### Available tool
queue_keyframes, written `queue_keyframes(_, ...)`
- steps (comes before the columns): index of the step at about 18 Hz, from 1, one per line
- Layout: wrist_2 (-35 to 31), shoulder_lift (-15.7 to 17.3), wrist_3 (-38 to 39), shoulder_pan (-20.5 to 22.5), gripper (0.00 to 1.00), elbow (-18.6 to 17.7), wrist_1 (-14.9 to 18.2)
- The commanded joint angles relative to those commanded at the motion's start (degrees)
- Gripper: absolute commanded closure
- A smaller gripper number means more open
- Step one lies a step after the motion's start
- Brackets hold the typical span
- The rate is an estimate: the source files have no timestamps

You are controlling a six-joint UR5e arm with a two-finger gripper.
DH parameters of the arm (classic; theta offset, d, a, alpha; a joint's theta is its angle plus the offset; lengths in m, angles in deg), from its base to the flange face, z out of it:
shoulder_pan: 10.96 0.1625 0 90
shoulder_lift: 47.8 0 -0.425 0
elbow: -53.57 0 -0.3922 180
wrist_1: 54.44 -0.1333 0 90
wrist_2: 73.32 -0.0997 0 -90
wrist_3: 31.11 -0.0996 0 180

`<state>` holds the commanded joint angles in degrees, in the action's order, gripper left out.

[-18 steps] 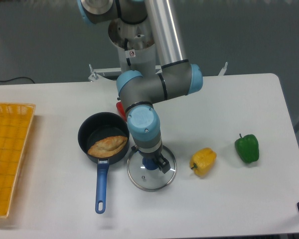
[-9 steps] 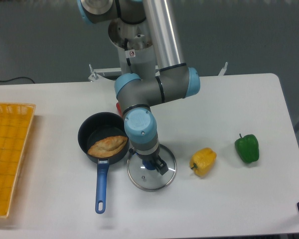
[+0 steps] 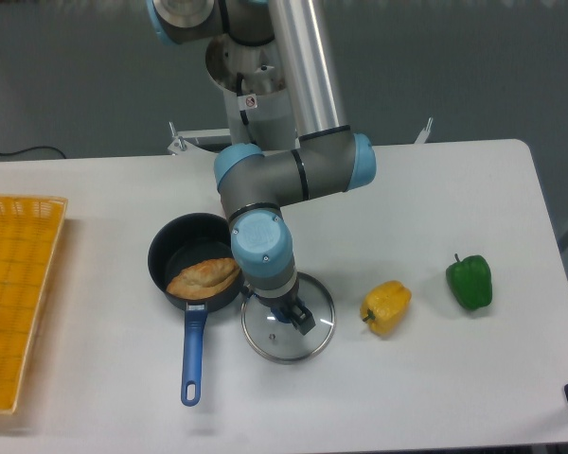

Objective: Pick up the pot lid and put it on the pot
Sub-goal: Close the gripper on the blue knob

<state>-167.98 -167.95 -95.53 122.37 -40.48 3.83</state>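
Beside pot (image 3: 173,248), clear silver-rimmed lid (image 3: 286,342)

Legible text: none, whether beside the gripper (image 3: 275,308) or well apart from it. No label, brand, number or sign can be read on any object shown.

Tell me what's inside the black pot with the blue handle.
A brown, bread-like piece lies in the pot, at its handle side. Under it is covered, and the arm hides part of the picture-right edge.
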Motion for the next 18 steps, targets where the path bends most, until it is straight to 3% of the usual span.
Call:
queue_keyframes(14, -0.09, -0.35, -0.7, 0.53, 0.01, 0.26, 0.0)
queue_keyframes(16, 0.0, -0.26, -0.7, 0.61, 0.1, 0.26, 0.09)
queue_keyframes(17, 0.0, -0.26, -0.62, 0.62, 0.26, 0.26, 0.09)
queue_keyframes(18, -0.09, -0.26, -0.62, 0.62, 0.32, 0.26, 0.17)
